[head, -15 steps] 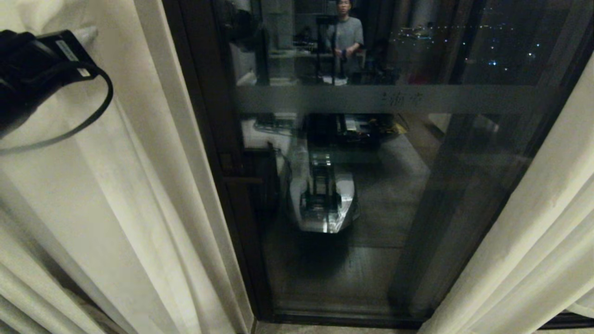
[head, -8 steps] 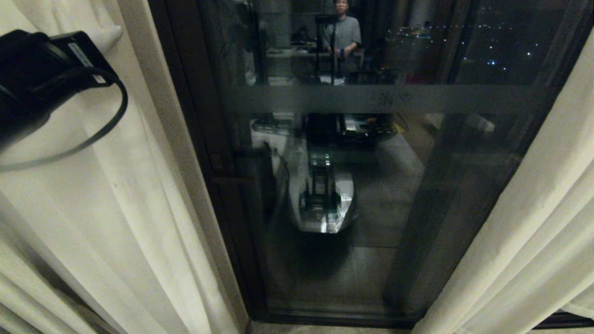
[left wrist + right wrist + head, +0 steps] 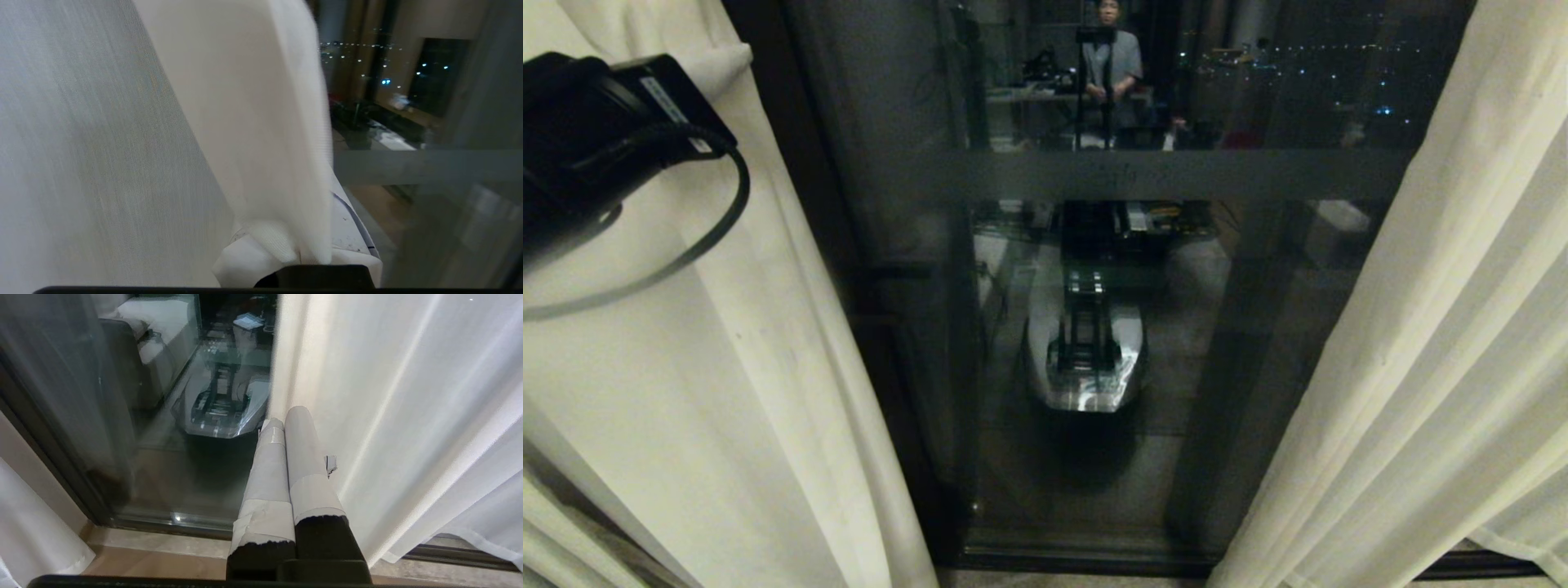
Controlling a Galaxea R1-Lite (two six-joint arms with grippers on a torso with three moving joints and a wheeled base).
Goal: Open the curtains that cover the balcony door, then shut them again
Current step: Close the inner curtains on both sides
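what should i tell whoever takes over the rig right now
Left gripper: jaws shut on the left curtain, at the upper left of the head view.
Right gripper: jaws shut, holding nothing, roughly level beside the right curtain.
The curtains are parted; the balcony door shows between them.
Done or left: opening looks done. Closing them again is under way.
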